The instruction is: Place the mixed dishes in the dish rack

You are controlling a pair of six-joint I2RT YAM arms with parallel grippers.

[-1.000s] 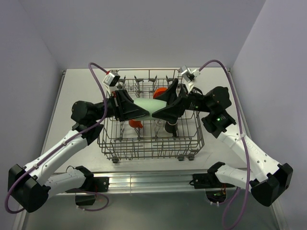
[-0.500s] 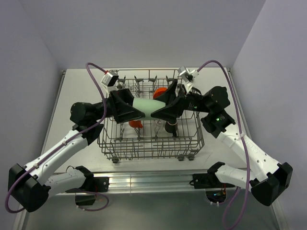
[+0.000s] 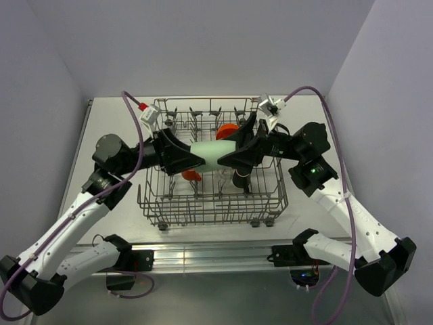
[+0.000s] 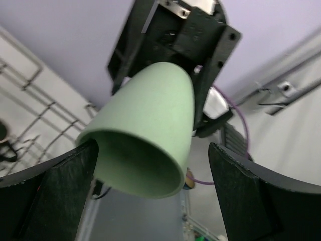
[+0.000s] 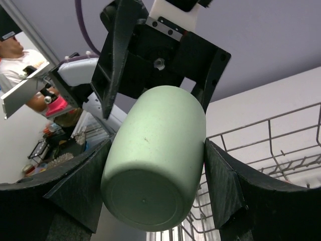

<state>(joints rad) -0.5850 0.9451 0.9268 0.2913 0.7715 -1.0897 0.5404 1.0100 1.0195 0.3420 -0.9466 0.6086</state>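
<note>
A pale green cup (image 3: 211, 152) hangs on its side above the dish rack (image 3: 213, 203), between my two grippers. My right gripper (image 3: 229, 156) is shut on it; in the right wrist view its pads press both sides of the cup (image 5: 155, 160), base toward the camera. My left gripper (image 3: 193, 154) is open around the cup's rim end (image 4: 145, 135), and its right finger (image 4: 261, 196) stands apart from the cup. Inside the rack are an orange bowl (image 3: 227, 128), a small orange handled cup (image 3: 191, 175), a clear glass (image 3: 222, 177) and a dark brown mug (image 3: 240, 179).
The rack stands in the middle of a white table (image 3: 108, 135) closed in by grey walls on three sides. An aluminium rail (image 3: 210, 254) with the arm bases runs along the near edge. Purple cables (image 3: 132, 108) loop above both wrists.
My left gripper has opened and let go of the pale green cup, and the left arm has drawn back slightly to the left. The right gripper still holds the cup in the same place.
</note>
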